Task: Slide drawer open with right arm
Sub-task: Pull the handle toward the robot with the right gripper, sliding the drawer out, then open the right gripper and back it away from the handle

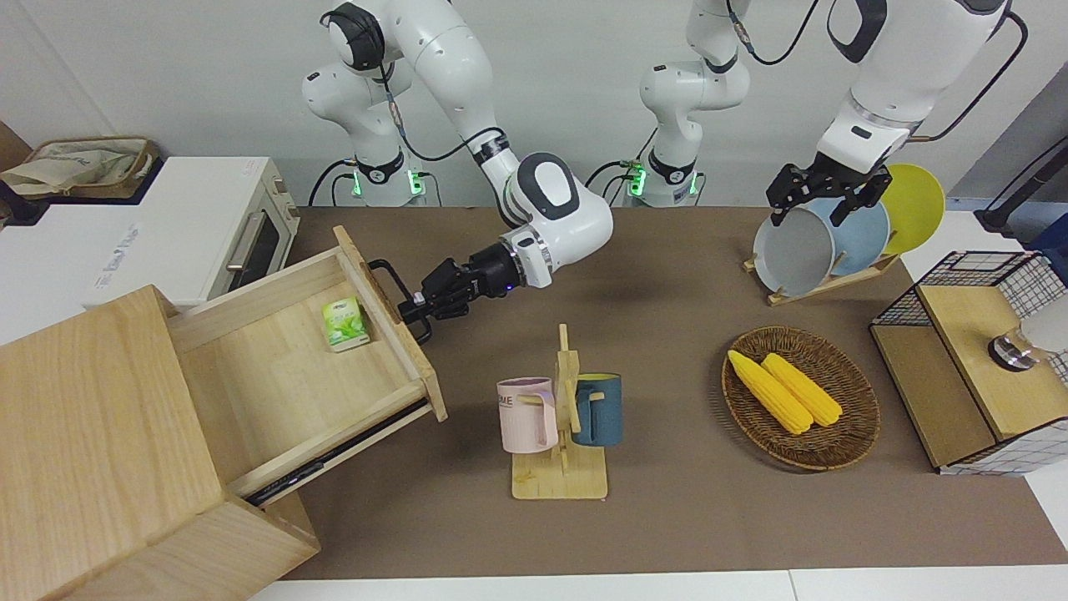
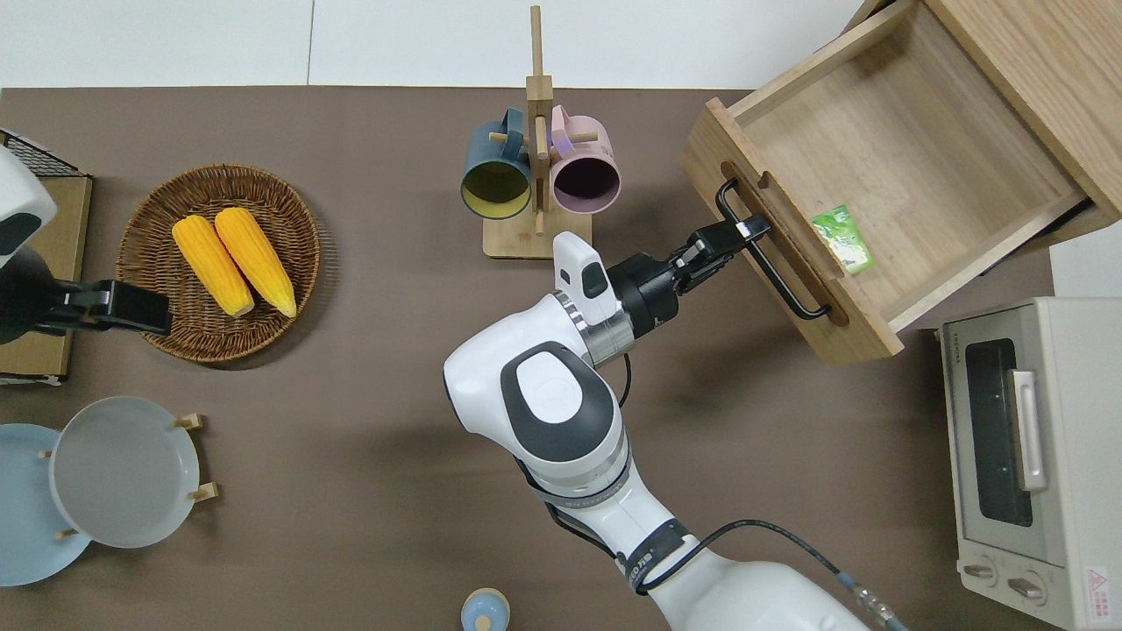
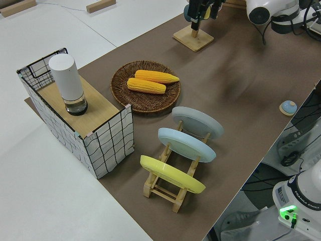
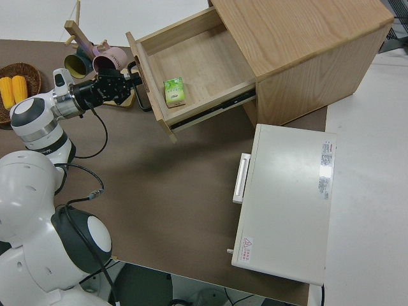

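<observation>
The right arm's tool (image 2: 741, 235) is clamped on the drawer's (image 2: 885, 175) black handle (image 2: 771, 263), whose bar lies crosswise to the pull toward the tabletop's middle.

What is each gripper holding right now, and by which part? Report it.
The right gripper is shut on the drawer's black bar handle, off the bar's middle. The left arm is parked.
</observation>
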Motion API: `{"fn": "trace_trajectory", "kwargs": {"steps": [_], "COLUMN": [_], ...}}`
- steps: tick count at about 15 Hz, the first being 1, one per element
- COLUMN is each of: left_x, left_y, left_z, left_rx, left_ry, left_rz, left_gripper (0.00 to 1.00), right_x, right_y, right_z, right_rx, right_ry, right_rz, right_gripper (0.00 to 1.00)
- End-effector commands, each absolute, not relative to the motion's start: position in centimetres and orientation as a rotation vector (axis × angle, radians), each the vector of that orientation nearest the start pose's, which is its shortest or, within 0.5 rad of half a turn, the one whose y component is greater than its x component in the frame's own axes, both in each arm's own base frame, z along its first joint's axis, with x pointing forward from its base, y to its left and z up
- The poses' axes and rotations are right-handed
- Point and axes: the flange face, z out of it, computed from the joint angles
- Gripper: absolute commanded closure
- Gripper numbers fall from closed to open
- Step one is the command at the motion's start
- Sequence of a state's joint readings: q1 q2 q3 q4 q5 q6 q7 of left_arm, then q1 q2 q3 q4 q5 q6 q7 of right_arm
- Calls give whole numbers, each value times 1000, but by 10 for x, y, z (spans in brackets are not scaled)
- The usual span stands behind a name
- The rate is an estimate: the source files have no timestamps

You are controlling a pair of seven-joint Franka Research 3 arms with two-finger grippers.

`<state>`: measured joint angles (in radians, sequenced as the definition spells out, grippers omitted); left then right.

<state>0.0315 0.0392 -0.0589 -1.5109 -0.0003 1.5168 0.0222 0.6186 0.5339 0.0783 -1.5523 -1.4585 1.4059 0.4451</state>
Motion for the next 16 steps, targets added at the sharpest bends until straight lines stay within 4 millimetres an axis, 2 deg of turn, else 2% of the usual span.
{"fn": "trace_trajectory", "kwargs": {"steps": [1, 5, 6, 7, 8, 9, 16], "left_x": [563, 563, 563, 563, 563, 563, 563], "left_y": [-13, -13, -13, -13, -13, -13, -13], "left_z": [629, 629, 629, 629, 629, 630, 629], "left_rx": [-3126, -3126, -3126, -3126, -3126, -3126, -3126], "left_ry": [94, 94, 94, 94, 92, 94, 94], "left_rz": [62, 62, 62, 62, 62, 60, 62], "left_gripper": [7, 7, 7, 7, 7, 7, 7], "right_x": [583, 583, 583, 583, 583, 583, 583], "right_y": [333, 333, 333, 333, 334, 334, 334], "right_z": [403, 403, 403, 402, 402, 403, 403], "right_rx": [1559, 1558, 1558, 1558, 1558, 1560, 1560], "right_ry": [493, 495, 493, 494, 496, 497, 491], "right_rz": [272, 274, 275, 274, 275, 278, 283], "right_gripper": [1000, 1000, 874, 519, 117, 14, 11]}}
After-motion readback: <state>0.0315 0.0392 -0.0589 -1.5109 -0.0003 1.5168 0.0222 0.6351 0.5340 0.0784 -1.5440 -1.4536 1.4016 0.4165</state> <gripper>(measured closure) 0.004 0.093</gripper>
